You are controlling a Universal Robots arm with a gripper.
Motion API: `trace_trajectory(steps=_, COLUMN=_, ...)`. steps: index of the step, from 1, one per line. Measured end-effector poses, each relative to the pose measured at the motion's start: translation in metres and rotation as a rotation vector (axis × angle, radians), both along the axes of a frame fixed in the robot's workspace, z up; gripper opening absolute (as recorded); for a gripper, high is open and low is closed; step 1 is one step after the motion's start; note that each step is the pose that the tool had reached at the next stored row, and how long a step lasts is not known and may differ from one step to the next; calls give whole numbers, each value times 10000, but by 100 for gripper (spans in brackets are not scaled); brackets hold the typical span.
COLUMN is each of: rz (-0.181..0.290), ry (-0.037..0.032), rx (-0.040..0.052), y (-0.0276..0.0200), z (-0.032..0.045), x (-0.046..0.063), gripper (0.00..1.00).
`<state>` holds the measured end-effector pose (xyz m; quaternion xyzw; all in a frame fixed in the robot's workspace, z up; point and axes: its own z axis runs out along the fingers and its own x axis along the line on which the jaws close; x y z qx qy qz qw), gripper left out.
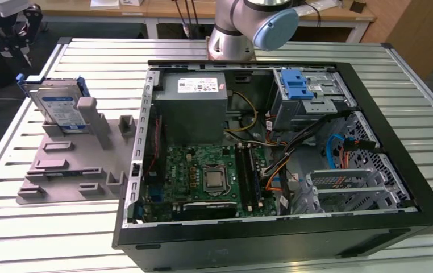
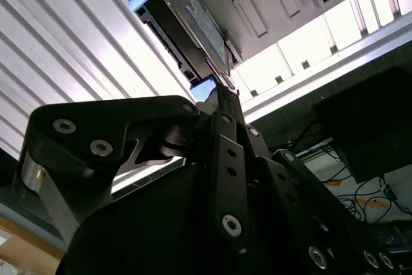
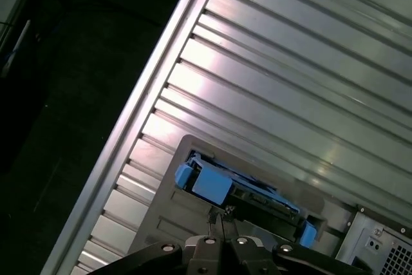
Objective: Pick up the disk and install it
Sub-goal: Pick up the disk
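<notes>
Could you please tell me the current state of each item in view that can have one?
disk: standing upright in the grey holder, not yet picked up.
gripper: shut, holding nothing, clear of the disk.
computer case: lying on its side, open, with the inside exposed.

Exterior view: even, bright room light; soft shadows inside the computer case [image 1: 398, 222].
Second wrist view: strong glare on the table [image 2: 71, 37]; gripper [image 2: 222, 91] dark in front.
First wrist view: shiny streaks on the table; darkness beside its edge.
</notes>
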<state>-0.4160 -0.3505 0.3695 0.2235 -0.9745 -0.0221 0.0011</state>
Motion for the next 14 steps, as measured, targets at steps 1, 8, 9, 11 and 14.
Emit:
trace_trajectory(steps=1, rz=49, ry=0, rx=0, y=0, z=0, x=0, gripper=11)
trace_trajectory(steps=8, rz=405, ry=0, rx=0, y=0, z=0, x=0, gripper=11)
trace_trajectory(steps=9, rz=456, ry=1, rx=0, y=0, z=0, x=0, gripper=11)
trace_trajectory(steps=11, rz=559, ry=0, rx=0, y=0, z=0, x=0, gripper=11)
trace_trajectory(steps=14, rz=723, ry=0, rx=0, y=0, z=-1, x=0, gripper=11)
